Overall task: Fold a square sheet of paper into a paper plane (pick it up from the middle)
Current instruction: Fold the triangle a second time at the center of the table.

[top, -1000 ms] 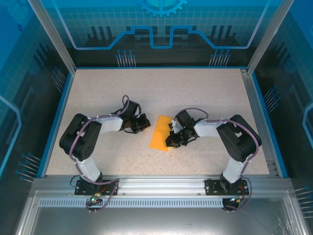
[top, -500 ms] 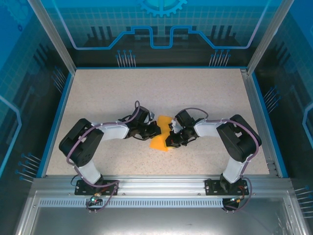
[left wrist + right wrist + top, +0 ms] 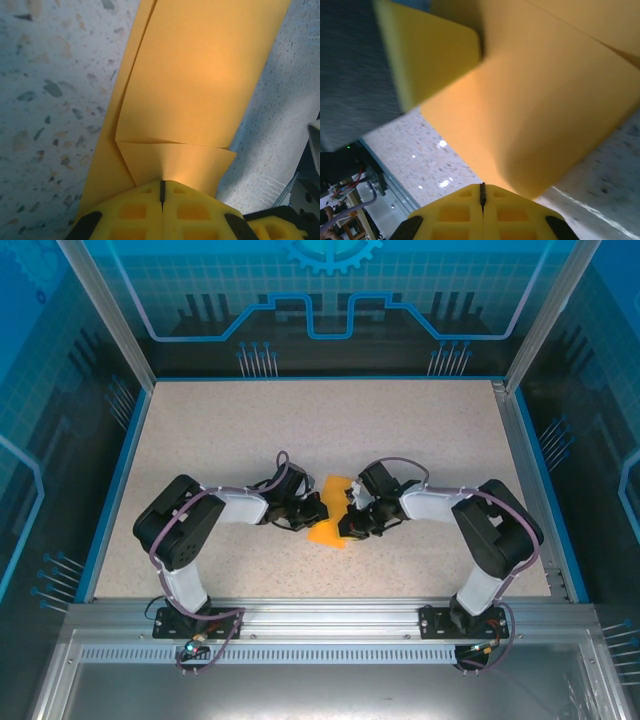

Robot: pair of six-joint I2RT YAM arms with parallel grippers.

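At the centre of the table point(image 3: 300, 430), the square sheet of paper point(image 3: 331, 516) lies partly folded, an elongated orange shape between the two arms. The left gripper point(image 3: 316, 508) meets it from the left and the right gripper point(image 3: 349, 521) from the right. Both are in contact with the paper and close to each other.

Finger state: the right jaws are fully closed, tip against tip; the left jaws are nearly closed, with a slight gap. In the left wrist view the nearly closed tips sit at the edge of a small folded flap point(image 3: 175, 160). In the right wrist view a paper layer rises and curves just above the closed tips. Whether paper is pinched between either pair cannot be determined.

Probable step: pressing or holding a fold.

Hazards from this position:
- Slip. A sideways push from closed tips can slide the whole sheet on the smooth table and skew the crease.
- Spring-back. The raised layer on the right side can reopen if pressure is released unevenly.
- Tear or crumple. Thin paper buckles if the grippers move toward each other.
- Collision. The grippers work near one another, so a small overshoot brings them into contact.
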